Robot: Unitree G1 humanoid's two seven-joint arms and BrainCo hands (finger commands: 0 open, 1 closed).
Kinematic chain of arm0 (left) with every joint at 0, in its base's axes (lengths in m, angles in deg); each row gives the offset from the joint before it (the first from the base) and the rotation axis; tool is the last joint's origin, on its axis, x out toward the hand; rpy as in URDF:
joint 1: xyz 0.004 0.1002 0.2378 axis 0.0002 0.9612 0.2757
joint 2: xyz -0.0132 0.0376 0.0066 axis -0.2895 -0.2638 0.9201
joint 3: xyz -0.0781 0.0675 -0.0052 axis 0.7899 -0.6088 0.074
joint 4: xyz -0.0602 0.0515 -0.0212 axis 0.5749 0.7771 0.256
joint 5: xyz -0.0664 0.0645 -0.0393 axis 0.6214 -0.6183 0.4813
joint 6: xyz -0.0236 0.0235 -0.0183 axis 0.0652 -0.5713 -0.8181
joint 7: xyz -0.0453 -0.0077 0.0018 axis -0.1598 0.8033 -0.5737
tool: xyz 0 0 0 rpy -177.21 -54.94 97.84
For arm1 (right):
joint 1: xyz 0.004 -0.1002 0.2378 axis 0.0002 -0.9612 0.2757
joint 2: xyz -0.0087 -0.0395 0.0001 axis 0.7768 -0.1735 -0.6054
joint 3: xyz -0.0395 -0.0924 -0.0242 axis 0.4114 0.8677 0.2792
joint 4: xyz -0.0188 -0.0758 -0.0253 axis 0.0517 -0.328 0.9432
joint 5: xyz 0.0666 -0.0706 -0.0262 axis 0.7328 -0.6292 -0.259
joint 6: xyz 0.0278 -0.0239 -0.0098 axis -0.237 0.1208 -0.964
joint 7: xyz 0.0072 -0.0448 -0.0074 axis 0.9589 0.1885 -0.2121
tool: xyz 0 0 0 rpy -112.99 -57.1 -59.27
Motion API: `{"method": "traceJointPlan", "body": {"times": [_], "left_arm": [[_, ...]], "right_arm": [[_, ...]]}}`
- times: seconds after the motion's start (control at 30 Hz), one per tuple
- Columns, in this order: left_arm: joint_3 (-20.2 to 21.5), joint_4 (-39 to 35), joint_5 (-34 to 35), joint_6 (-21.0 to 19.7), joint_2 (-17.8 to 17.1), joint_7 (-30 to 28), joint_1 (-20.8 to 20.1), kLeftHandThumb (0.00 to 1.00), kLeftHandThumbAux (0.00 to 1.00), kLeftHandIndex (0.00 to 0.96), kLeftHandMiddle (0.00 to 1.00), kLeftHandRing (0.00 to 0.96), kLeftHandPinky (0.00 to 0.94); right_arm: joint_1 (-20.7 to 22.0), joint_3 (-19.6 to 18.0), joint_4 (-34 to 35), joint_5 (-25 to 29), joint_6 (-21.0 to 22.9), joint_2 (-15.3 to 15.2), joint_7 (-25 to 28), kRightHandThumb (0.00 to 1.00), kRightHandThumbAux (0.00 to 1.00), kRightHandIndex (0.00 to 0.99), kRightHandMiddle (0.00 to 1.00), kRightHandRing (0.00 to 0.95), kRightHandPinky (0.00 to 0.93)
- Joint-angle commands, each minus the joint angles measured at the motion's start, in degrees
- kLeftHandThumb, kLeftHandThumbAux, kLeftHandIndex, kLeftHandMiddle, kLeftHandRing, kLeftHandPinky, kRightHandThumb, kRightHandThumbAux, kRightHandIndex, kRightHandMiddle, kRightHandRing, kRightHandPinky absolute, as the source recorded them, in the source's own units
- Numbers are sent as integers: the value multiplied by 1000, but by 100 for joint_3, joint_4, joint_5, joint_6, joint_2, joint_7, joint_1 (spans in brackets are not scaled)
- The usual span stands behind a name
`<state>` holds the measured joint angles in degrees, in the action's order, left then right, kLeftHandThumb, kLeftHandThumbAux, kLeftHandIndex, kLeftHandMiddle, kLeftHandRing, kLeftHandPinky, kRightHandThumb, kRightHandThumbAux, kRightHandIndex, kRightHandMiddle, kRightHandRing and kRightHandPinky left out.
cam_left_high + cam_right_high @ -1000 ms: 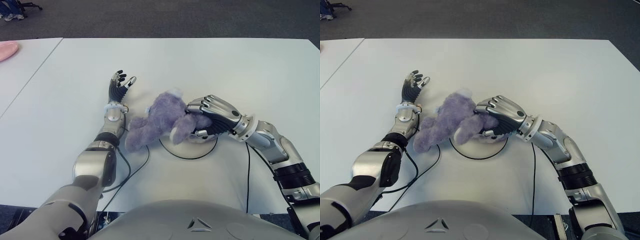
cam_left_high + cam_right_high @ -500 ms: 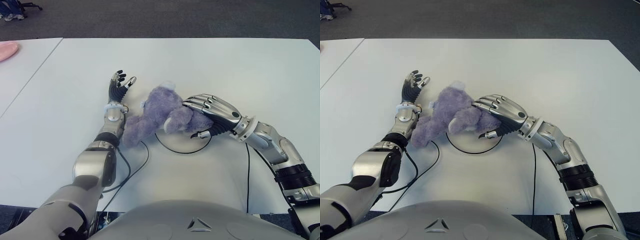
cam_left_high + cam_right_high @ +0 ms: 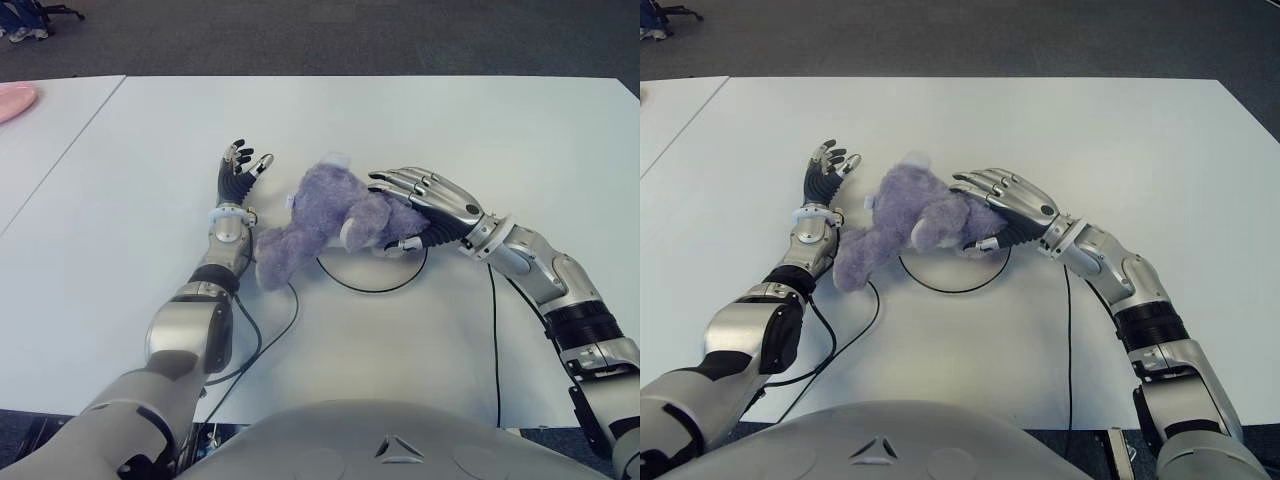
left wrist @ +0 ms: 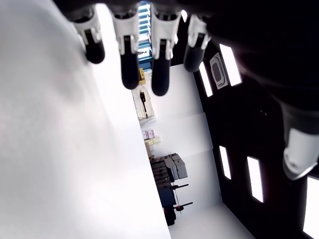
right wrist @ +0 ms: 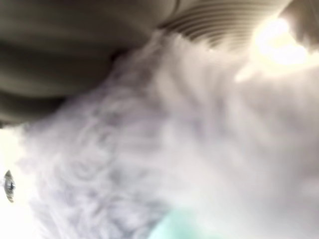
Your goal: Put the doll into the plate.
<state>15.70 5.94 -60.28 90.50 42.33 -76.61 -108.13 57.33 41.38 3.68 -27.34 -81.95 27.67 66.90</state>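
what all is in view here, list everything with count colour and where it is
doll: one, purple plush, lying on the table between the two hands, partly over the plate
plate: one, white with a dark rim, on the table, mostly hidden under the doll and the right hand
table: one, white, in front of the robot
second table: one, white, to the left
pink object: one, on the second table at the picture's edge, only partly in view
cables: black, running along both arms
left hand: fingers spread, holding nothing, left of the doll
right hand: fingers extended over the doll's right side
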Motion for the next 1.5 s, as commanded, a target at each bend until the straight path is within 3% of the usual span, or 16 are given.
{"method": "traceJointPlan", "body": {"times": [0.03, 0.33, 0.83, 1.23, 1.37, 1.5], "left_arm": [[-90, 730, -88, -725, 442, 105, 960, 0, 541, 147, 241, 192, 61], [-114, 733, -115, -757, 459, 134, 939, 0, 538, 141, 241, 198, 79], [-91, 727, -94, -739, 476, 156, 938, 0, 545, 131, 250, 210, 101], [-105, 733, -108, -754, 477, 130, 943, 0, 533, 127, 238, 196, 78], [-104, 732, -107, -747, 478, 137, 942, 0, 531, 132, 244, 200, 79], [-101, 734, -106, -749, 481, 144, 935, 0, 534, 140, 249, 201, 82]], "right_arm": [[230, 158, -468, -63, 57, -84, 117, 152, 228, 0, 0, 0, 0], [851, 129, -1245, 118, 106, -17, 24, 172, 229, 0, 0, 0, 0], [1561, 379, -2651, -242, 42, 68, -1188, 158, 246, 0, 0, 0, 0], [1821, 580, -3175, -271, -55, 61, -1863, 101, 279, 0, 0, 0, 0], [1926, 580, -3325, -167, -172, 65, -1935, 83, 279, 0, 0, 0, 0], [2191, 323, -3708, 650, -569, 66, -1187, 80, 275, 0, 0, 0, 1]]}}
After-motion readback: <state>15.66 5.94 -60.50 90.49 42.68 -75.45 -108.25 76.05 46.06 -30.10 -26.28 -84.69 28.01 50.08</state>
